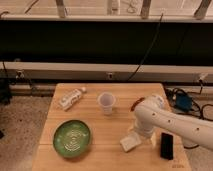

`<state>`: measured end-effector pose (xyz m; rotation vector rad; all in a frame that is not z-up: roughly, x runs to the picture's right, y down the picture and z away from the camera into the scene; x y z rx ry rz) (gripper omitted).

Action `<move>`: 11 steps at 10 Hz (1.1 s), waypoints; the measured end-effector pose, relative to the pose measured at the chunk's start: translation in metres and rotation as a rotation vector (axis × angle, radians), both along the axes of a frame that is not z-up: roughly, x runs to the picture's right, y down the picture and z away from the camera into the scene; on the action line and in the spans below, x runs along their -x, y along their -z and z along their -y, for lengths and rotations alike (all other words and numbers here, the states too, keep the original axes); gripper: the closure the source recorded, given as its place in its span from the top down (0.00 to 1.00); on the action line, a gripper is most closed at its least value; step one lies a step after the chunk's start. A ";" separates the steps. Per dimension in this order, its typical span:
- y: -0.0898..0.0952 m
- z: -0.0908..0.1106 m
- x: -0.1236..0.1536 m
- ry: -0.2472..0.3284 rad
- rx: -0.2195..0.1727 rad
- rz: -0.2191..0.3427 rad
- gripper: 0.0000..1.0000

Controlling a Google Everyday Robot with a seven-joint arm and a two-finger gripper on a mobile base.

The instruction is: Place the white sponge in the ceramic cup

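The sponge (130, 143) was found just beside the gripper (141, 135); it was not grasped. The cup (106, 102) was set well apart, farther back.

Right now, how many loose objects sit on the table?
6: bottle back left, cup centre back, orange item just right of the cup, green plate front left, white sponge front right at the gripper, black device far right. The arm may hide more.

The bottle (71, 98) lay near the back-left corner, the ceramic cup (106, 102) to its right, and the plate (72, 138) front-left. The gripper (136, 135) was at the sponge (129, 143) by the front edge.
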<state>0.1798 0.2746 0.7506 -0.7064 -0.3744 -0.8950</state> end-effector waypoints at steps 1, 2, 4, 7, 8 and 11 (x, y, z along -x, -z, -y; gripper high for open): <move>-0.002 -0.004 0.003 -0.001 -0.009 0.018 0.80; -0.004 -0.008 0.006 -0.002 -0.015 0.037 0.80; -0.009 -0.015 0.012 -0.001 -0.022 0.061 0.80; -0.016 -0.021 0.020 0.006 -0.030 0.069 0.80; -0.019 -0.021 0.024 0.007 -0.033 0.066 0.80; -0.026 -0.021 0.032 0.014 -0.034 0.069 0.78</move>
